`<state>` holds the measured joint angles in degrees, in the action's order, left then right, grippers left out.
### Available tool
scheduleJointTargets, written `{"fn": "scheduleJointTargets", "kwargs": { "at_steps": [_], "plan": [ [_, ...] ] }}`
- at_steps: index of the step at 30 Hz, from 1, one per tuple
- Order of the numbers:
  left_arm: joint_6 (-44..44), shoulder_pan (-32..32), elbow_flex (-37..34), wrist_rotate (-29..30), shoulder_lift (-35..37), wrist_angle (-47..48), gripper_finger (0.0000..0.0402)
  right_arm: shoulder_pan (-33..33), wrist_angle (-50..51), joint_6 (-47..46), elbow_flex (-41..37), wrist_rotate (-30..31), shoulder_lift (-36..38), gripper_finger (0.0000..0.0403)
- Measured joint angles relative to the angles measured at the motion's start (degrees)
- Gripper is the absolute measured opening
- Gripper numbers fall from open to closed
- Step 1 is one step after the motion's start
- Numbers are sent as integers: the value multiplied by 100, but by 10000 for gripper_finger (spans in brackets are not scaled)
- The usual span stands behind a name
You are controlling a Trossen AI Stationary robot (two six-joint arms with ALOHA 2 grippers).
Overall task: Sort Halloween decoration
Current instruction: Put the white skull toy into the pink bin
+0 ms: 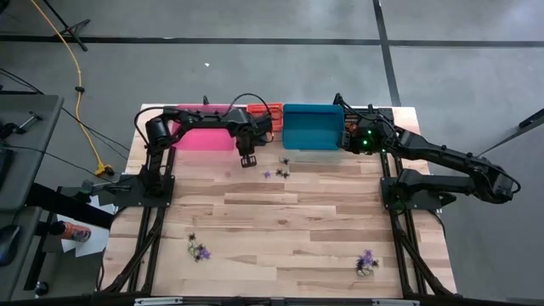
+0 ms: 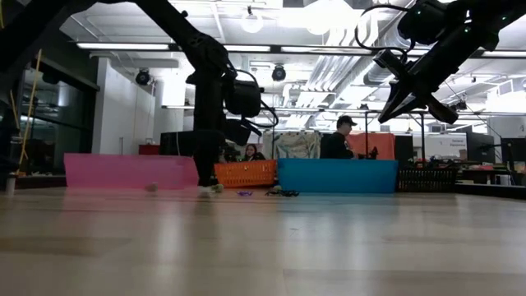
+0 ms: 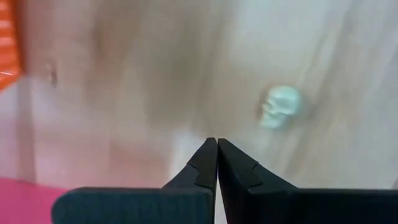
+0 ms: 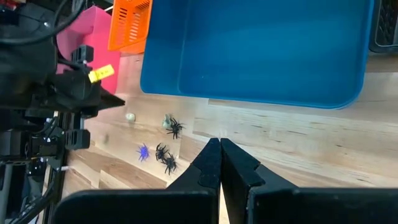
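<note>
We see two dark arms, both matte black w/ rounded joint housings and loose black cables that loop over the upper links. The left gripper (image 3: 217, 144) has two black fingers, each tapering to a thin pointed tip, w/ a small step moulded on the inner edge; behind them sits a flat dark-grey block. The right gripper (image 4: 220, 144) has the same shape. Near the right arm's wrist a green light glows. A yellow label is on the left arm.

Nothing here can be read: the yellow tag (image 4: 101, 73) on the left arm is too small to make out, and the lettering on the white sign in the background is small and blurred.
</note>
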<state>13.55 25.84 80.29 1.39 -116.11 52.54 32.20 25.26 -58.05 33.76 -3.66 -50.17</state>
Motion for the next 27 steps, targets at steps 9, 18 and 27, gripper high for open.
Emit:
{"fn": "scheduleJointTargets", "kwargs": {
  "at_steps": [9, 18, 27],
  "plan": [
    [-340, -7, 2, 397, 544, -216, 1, 1, -368, 1, 0, 0, 0, 0],
    [-363, 863, 44, 521, 1760, -1820, 0, 0, -715, 152, 0, 2, 0, 0],
    [-210, 1399, 10, -220, 912, -1968, 0, 1, -695, 219, 2, 2, -2, 0]
  ]
}}
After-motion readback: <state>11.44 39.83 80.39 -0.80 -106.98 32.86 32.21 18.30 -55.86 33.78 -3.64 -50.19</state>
